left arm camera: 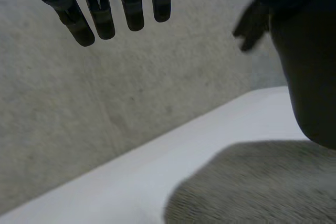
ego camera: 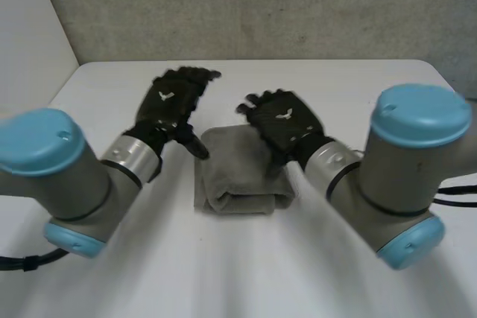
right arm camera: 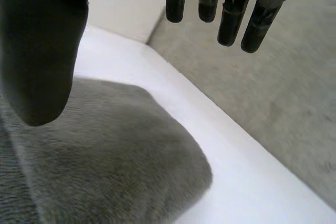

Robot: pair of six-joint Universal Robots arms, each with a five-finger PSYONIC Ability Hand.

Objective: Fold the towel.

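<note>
Grey plush towel (ego camera: 238, 173) lies mid white bench (ego camera: 313, 258) as a compact folded bundle; folding looks done, maybe tidying left. My black left hand (ego camera: 173, 106), beside it, and right hand (ego camera: 283, 124), over it: fingers straight, holding nothing. Head view gives the whole outline; right wrist view, nap and a rounded corner.

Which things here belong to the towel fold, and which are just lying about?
Job in hand: grey towel, folded into a bundle; left hand, open, beside its edge; right hand, open, over it.
Just there: white table; grey wall behind it.
</note>
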